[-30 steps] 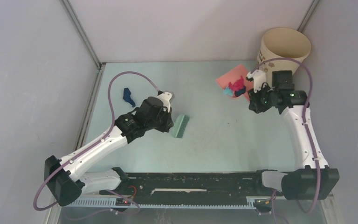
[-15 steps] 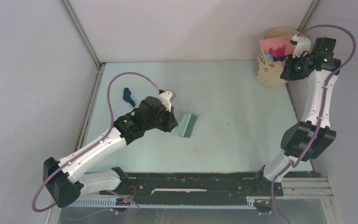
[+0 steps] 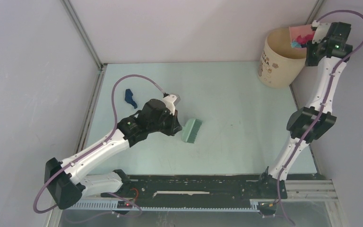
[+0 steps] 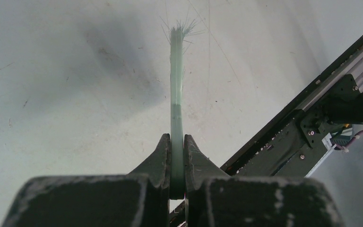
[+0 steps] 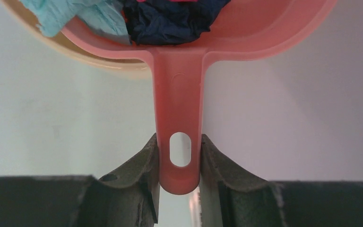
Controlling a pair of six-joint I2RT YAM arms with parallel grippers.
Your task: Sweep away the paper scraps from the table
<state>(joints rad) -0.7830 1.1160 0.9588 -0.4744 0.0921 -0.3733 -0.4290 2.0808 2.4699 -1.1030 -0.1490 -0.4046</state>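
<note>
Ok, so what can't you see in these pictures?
- Top view: the inside of the bucket is partly hidden by its near wall and the pink dustpan.
- Right wrist view: most of the dustpan is cut off by the top edge, so its paper scraps can't be counted.
- Left wrist view: the green brush shows edge-on only; its bristle face is hidden.

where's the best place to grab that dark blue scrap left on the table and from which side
Likely from straight above, pinching across its narrow width: the dark blue scrap lies low, crumpled and elongated on the table, with nothing beside it. The left claw is nearer, but shut on the brush.
</note>
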